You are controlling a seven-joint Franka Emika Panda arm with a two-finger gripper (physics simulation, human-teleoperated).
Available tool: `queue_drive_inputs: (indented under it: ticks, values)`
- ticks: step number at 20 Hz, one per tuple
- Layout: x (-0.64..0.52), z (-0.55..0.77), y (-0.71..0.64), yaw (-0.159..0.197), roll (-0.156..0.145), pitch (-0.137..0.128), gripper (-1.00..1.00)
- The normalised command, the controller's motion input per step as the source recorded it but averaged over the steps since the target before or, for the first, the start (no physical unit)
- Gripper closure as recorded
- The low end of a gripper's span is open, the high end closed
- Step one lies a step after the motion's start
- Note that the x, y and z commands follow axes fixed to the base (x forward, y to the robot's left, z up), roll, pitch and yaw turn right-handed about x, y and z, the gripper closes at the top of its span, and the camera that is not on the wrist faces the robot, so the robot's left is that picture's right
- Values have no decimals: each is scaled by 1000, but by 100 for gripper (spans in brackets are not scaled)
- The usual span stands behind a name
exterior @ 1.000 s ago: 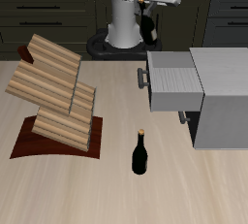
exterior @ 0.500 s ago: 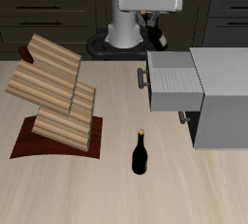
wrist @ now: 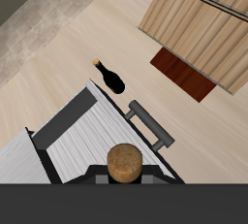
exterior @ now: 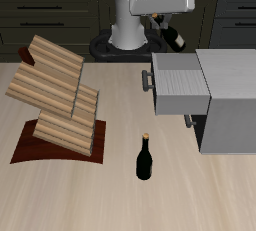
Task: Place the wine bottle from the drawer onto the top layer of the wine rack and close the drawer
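Note:
My gripper [exterior: 161, 15] is high above the table, over the back end of the open drawer [exterior: 178, 83], and is shut on the wine bottle [exterior: 173, 36]. The dark bottle hangs tilted below the fingers. In the wrist view its tan cork [wrist: 124, 162] shows between the fingers of my gripper [wrist: 124, 173], with the light-grey drawer [wrist: 89, 141] and its bar handle [wrist: 147, 124] beneath. The wine rack [exterior: 55, 93], light-wood slats on a reddish-brown board [exterior: 30, 143], stands across the table from the drawer; its slats [wrist: 199, 19] also show in the wrist view.
A second, look-alike dark bottle [exterior: 144, 158] stands upright on the table nearer the front edge, between rack and cabinet, also visible from the wrist [wrist: 110, 77]. The grey cabinet [exterior: 232, 100] carries a lower handle [exterior: 188, 121]. The robot base [exterior: 125, 37] stands behind.
The gripper has come down slightly and shifted sideways toward the cabinet side. The bottle in it hung nearly upright before and now tilts, its lower end swung outward.

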Motion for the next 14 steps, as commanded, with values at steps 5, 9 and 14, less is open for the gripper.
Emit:
queue_drive_inputs:
  ticks: [5,9,14]
  values:
    - [8,-18,24,11,49,-2,100]
    - [77,-5,-22,-86,93,34,100]
    - [79,-43,85,-53,46,30,100]
